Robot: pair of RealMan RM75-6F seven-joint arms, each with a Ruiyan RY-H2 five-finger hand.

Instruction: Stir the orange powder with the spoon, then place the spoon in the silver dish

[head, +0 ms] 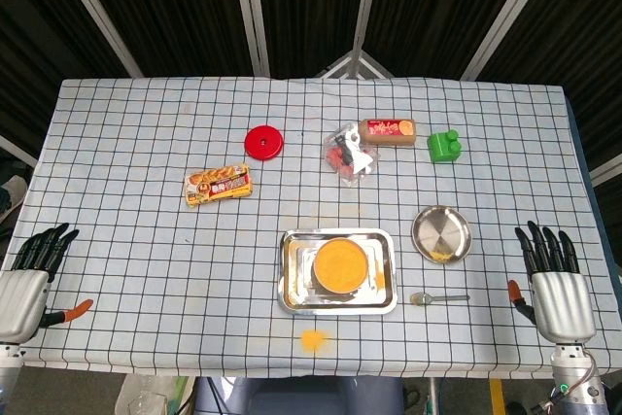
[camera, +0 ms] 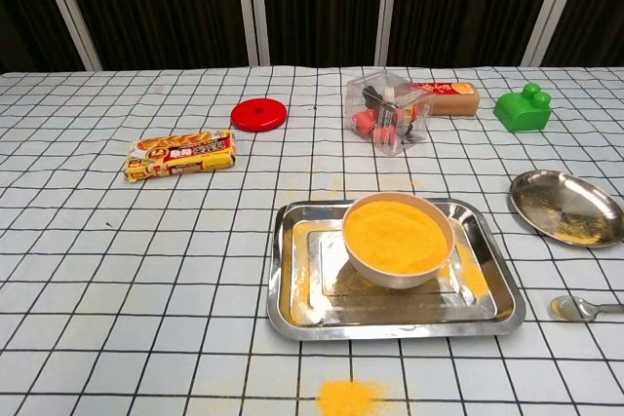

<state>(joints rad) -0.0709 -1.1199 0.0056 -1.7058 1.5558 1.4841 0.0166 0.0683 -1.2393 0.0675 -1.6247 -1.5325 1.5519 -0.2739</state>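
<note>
Head view | left hand (head: 27, 284) flat, fingers apart, holding nothing | right hand (head: 556, 289) likewise

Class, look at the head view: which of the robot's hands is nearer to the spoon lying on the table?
The right hand. It hovers open at the table's right edge, just right of the spoon. The left hand hovers at the far left edge, beyond the tray.

Open cloth is lying between the right hand (head: 556, 284) and the spoon (head: 437, 297); the silver dish (head: 442, 234) is sitting just beyond it, the tray (head: 292, 284) crowding its left
</note>
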